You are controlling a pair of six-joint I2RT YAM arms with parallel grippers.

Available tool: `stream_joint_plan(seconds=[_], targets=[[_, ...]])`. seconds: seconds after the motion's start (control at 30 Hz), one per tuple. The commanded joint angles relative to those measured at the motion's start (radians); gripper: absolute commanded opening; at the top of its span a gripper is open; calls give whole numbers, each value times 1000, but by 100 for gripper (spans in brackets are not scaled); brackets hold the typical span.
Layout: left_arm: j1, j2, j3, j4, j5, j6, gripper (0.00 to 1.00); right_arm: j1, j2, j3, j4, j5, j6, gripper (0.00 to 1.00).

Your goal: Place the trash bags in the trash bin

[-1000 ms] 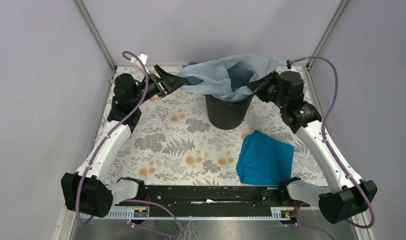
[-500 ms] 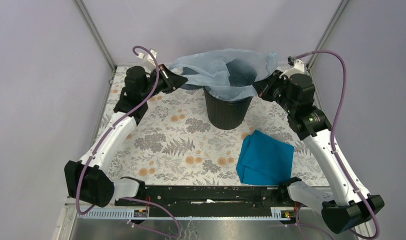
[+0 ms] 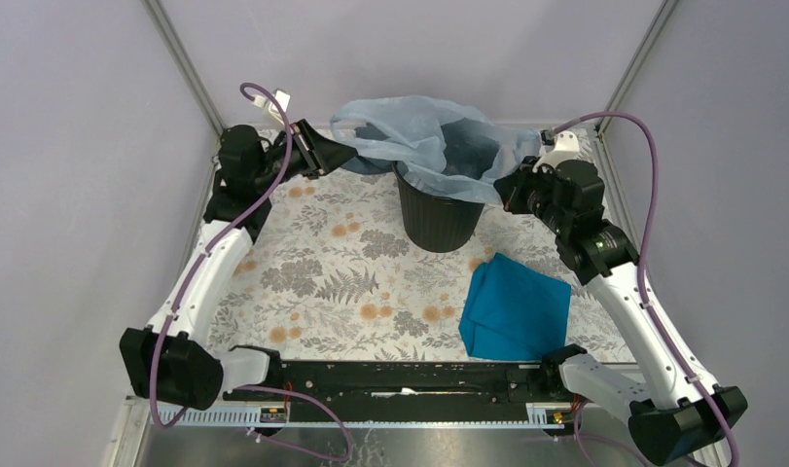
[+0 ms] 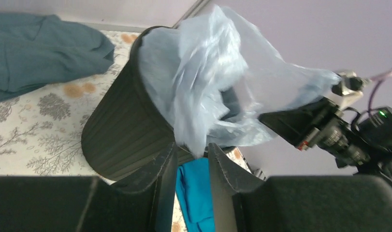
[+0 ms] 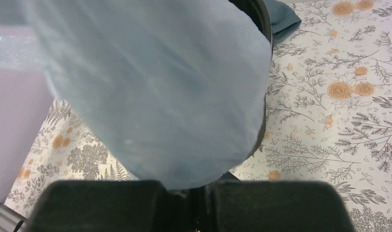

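Observation:
The black trash bin (image 3: pixel 441 216) stands at the back middle of the table. The pale blue trash bag (image 3: pixel 419 141) is spread over its mouth and billows above the rim. My right gripper (image 3: pixel 510 188) is at the bin's right side, shut on the bag's edge; in the right wrist view the film (image 5: pixel 160 87) rises straight out of the closed jaws (image 5: pixel 198 191). My left gripper (image 3: pixel 349 154) is at the bin's left. In the left wrist view its fingers stand a little apart (image 4: pixel 192 145), with a tip of the bag (image 4: pixel 208 82) hanging at the fingertips, unpinched.
A bright teal cloth (image 3: pixel 515 306) lies folded on the floral table cover, front right of the bin. A dull grey-blue cloth (image 4: pixel 39 48) lies behind the bin on the left. Grey walls and metal posts close in the back and sides.
The left jaws went from wide open to shut, and now stand slightly apart. The right gripper moved down and nearer with the bag's edge. The bag now billows higher over the bin.

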Motion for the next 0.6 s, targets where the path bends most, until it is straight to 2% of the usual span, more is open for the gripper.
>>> stream_joint_plan(seconds=[0.0, 0.07, 0.1, 0.27, 0.33, 0.37, 0.4, 0.43, 0.5, 0.57], targets=[[0, -80, 16, 61, 12, 63, 27, 0, 6, 17, 76, -72, -20, 2], [0, -55, 40, 75, -9, 56, 7, 0, 7, 16, 95, -51, -37, 2], [0, -34, 58, 89, -11, 39, 0, 0, 12, 16, 100, -36, -52, 2], [-2, 27, 138, 138, -218, -41, 0, 0, 4, -17, 110, 20, -122, 1], [-2, 50, 164, 188, -222, -57, 0, 0, -14, -30, 112, 13, -117, 1], [-1, 61, 183, 184, -187, -41, 3, 0, -23, -32, 112, 5, -110, 1], [-3, 64, 184, 187, -145, -23, 19, 0, -30, -30, 114, -7, -105, 1], [-3, 55, 158, 220, -98, -2, 40, 0, -33, -26, 115, -14, -102, 1], [2, 2, 59, 256, -56, 44, 74, 0, -33, -13, 110, -21, -104, 1], [14, -62, -37, 258, -72, 80, 91, -1, -31, 4, 106, -22, -110, 1]])
